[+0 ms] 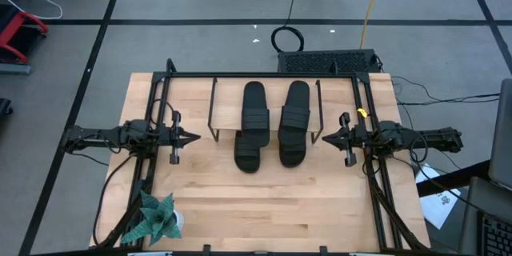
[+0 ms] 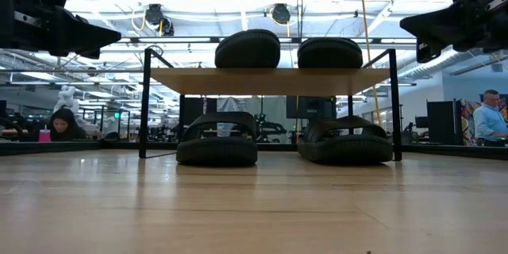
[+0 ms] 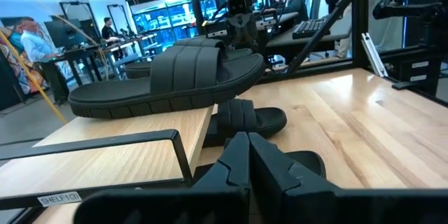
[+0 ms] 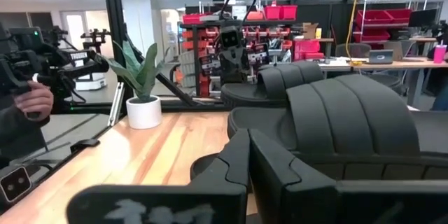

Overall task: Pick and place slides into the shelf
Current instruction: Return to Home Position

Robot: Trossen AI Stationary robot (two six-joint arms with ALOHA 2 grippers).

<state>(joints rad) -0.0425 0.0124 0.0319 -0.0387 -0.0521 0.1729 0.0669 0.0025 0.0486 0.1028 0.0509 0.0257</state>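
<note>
The shelf (image 2: pixel 270 81) stands at the table's far middle, a light wood plank on thin black wire side frames (image 1: pixel 212 110). Two black slides (image 2: pixel 248 49) (image 2: pixel 329 52) lie side by side on the plank. Two more (image 2: pixel 217 139) (image 2: pixel 346 139) rest on the table under it, their near ends (image 1: pixel 248 157) (image 1: pixel 292 154) sticking out toward the near edge. My left gripper (image 1: pixel 194 138) hovers shut just left of the shelf, above the table. My right gripper (image 1: pixel 323 137) hovers shut just right of it. Both point inward at the shelf. Each wrist view shows its fingers (image 3: pixel 246 155) (image 4: pixel 246 155) closed together.
A small potted plant (image 1: pixel 158 221) stands at the table's near left corner. Black rails (image 1: pixel 264 74) frame the table's far and side edges. Bare wood (image 1: pixel 264 208) spreads across the near half. People work at desks in the room behind; a hand (image 4: pixel 31 101) shows beyond the table.
</note>
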